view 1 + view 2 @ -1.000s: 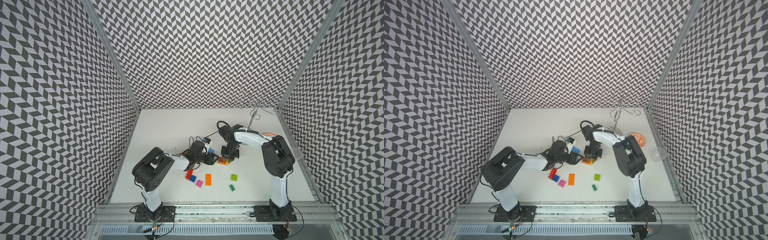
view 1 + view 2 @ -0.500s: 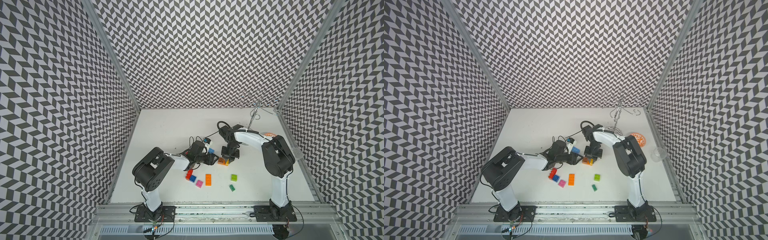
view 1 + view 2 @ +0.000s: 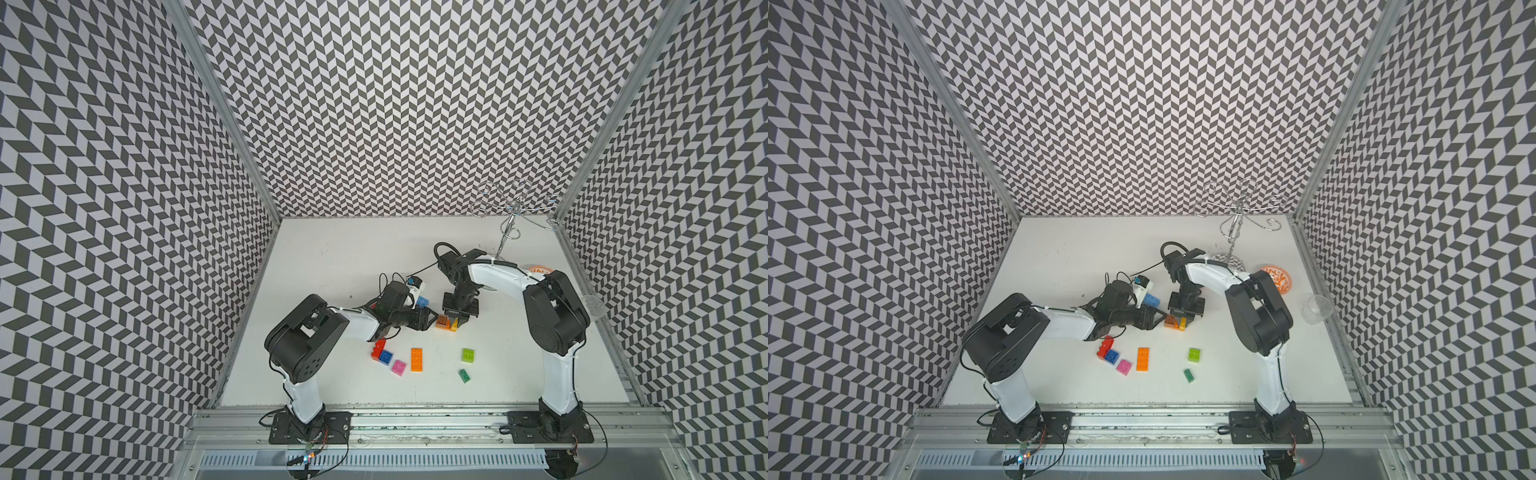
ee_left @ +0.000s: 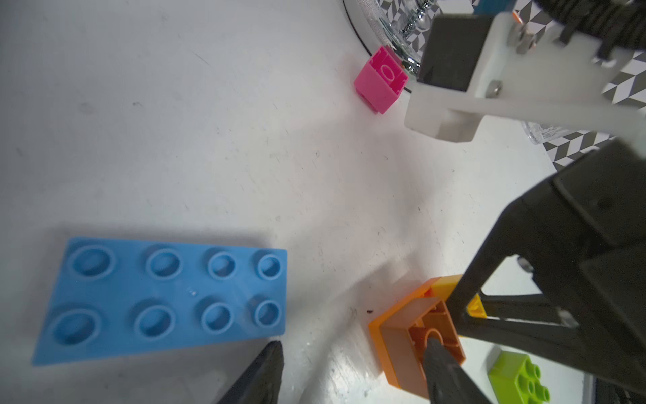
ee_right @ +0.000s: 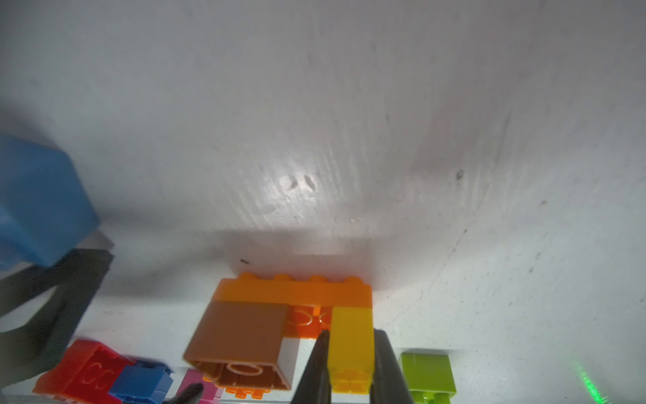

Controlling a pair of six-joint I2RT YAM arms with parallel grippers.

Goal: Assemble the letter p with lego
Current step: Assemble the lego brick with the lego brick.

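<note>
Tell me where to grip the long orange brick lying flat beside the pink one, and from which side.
Take the long orange brick across its narrow width, a jaw on each long wall at mid-length, coming straight down. It lies flat, studs up, so those walls are its parallel faces. The pink brick sits close beside one wall: probably open only slightly wider.

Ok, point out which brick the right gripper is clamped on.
The yellow brick, the only one pinched between the jaws of the right gripper. It is joined to the orange oblong brick, next to the brown brick.
</note>
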